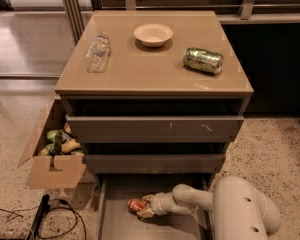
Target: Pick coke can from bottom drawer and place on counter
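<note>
Gripper [143, 207] lies low inside the bottom drawer [115, 223], reaching in from the right and meeting the coke can [135, 204] at its tip. Whether it is clamped on the can or loose beside it, I cannot tell. The can lies on its side on the drawer floor, left of centre, with its red body pointing left and away from the gripper. The cream arm [190, 200] runs right from the gripper to a thick rounded link [245, 211] at the lower right corner, which covers the drawer's right side.

The drawer is pulled out toward the camera; its grey floor shows bare in front of the can and to its left. Above it the middle drawer [154, 163] and top drawer [155, 128] stand stepped, each a little further back than the one below.

The counter [150, 76] tops the cabinet. On it a green can [203, 60] lies on its side at the right, a pale bowl [153, 34] stands near the back centre, and a clear bottle [97, 52] lies at the left, all well apart.

Left of the cabinet, on the speckled floor, an open cardboard box [55, 171] holds green and tan items. A dark cable [50, 219] curls on the floor in front of the box.
</note>
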Controlling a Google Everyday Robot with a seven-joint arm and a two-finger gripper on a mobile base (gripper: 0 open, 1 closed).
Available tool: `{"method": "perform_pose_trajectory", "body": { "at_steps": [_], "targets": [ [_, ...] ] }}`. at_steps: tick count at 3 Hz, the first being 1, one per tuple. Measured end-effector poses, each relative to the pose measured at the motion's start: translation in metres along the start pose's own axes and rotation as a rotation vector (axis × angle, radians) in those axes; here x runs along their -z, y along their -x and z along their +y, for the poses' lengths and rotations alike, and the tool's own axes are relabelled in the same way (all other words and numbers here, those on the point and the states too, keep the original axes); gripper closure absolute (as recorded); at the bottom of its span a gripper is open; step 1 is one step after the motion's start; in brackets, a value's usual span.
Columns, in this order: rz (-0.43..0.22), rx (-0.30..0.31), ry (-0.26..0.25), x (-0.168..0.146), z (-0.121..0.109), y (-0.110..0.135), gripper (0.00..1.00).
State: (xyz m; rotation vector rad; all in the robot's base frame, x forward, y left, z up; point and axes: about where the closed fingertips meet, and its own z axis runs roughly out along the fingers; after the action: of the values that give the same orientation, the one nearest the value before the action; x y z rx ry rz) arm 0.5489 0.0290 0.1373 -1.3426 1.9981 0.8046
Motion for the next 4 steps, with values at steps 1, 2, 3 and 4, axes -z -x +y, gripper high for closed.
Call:
{"method": "perform_pose_trajectory", "body": {
  "at_steps": [1, 2, 3, 4],
  "targets": [
    [-0.036, 0.032, 0.026, 0.024, 0.005, 0.022, 1.00],
    [-0.080, 0.075, 0.035, 0.058, 0.011, 0.044, 1.00],
    [-0.127, 0.144, 0.030, 0.105, 0.023, 0.069, 1.00],
    [-0.163, 0.214, 0.005, 0.160, 0.036, 0.091, 1.00]
  ]
}}
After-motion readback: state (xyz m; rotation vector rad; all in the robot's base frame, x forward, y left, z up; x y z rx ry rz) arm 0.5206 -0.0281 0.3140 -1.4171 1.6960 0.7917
